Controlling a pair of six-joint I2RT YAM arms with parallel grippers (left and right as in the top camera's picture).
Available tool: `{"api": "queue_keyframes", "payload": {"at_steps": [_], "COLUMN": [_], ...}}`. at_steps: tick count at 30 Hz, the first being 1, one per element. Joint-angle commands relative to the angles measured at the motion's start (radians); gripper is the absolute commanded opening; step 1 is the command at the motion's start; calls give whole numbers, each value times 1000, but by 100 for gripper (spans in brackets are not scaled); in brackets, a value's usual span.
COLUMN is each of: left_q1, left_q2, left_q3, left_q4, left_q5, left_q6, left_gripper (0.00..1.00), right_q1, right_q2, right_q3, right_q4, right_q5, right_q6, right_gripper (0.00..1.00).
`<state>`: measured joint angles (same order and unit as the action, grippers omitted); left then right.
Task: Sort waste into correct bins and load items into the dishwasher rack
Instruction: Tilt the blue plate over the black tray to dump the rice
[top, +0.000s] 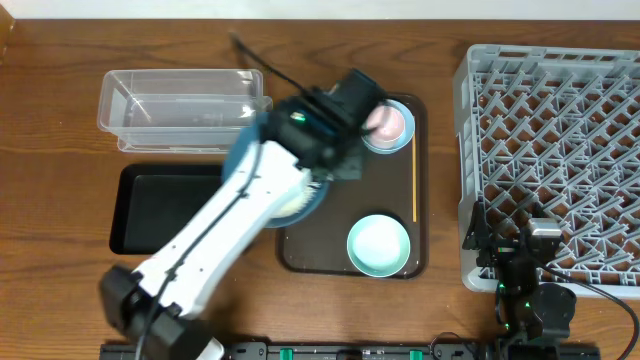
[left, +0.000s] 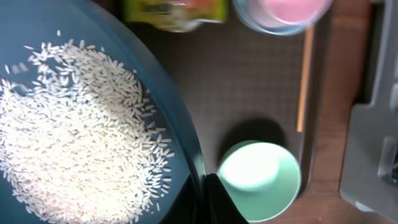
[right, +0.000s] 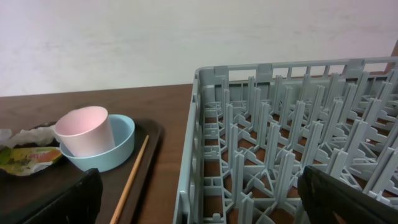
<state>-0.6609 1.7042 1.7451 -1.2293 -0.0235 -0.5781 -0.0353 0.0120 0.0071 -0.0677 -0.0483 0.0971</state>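
Note:
The large dark blue bowl (left: 161, 87) holds a heap of white rice grains (left: 68, 143). My left gripper (left: 208, 190) is shut on the bowl's rim, next to the mint-green bowl (left: 258, 180). In the overhead view the left arm covers most of the dark blue bowl (top: 316, 200) held above the table. The pink cup (top: 385, 120) stands inside the light blue bowl (top: 402, 142). A snack wrapper (right: 28, 157) and a tissue (right: 18, 137) lie beside them. My right gripper (right: 202, 199) is open, straddling the dishwasher rack's (right: 280, 124) front left wall.
The clear tub (top: 180, 105) stands at the back left, with the black tray (top: 160, 205) in front of it. A wooden chopstick (top: 414, 185) lies along the brown tray's right side. The rack (top: 560, 150) fills the right side of the table.

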Motion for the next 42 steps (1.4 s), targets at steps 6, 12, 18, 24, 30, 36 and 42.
{"api": "queue_keyframes", "payload": {"at_steps": [6, 12, 18, 24, 30, 36, 42], "left_q1": [172, 281, 409, 551, 685, 800, 910], "left_q2": [-34, -34, -34, -34, -34, -34, -34], "left_q3": [-9, -12, -55, -113, -158, -240, -294], "left_q4": [-28, -53, -50, -38, -35, -48, -47], "left_q5": [242, 303, 484, 704, 909, 1019, 1144], "left_q6": [150, 209, 306, 423, 537, 615, 729], "left_gripper": [6, 6, 6, 6, 6, 6, 6], "right_q1": [5, 5, 5, 5, 5, 5, 5], "right_q2": [-5, -5, -5, -5, -5, -5, -5], "right_q3": [-2, -2, -2, -2, -2, -2, -2], "right_q4": [-4, -4, -4, -4, -4, -4, -4], "right_q5": [7, 7, 7, 7, 7, 7, 7], "right_q6": [-8, -9, -9, -9, -9, -9, -9], "right_gripper": [99, 99, 99, 99, 99, 99, 99]}}
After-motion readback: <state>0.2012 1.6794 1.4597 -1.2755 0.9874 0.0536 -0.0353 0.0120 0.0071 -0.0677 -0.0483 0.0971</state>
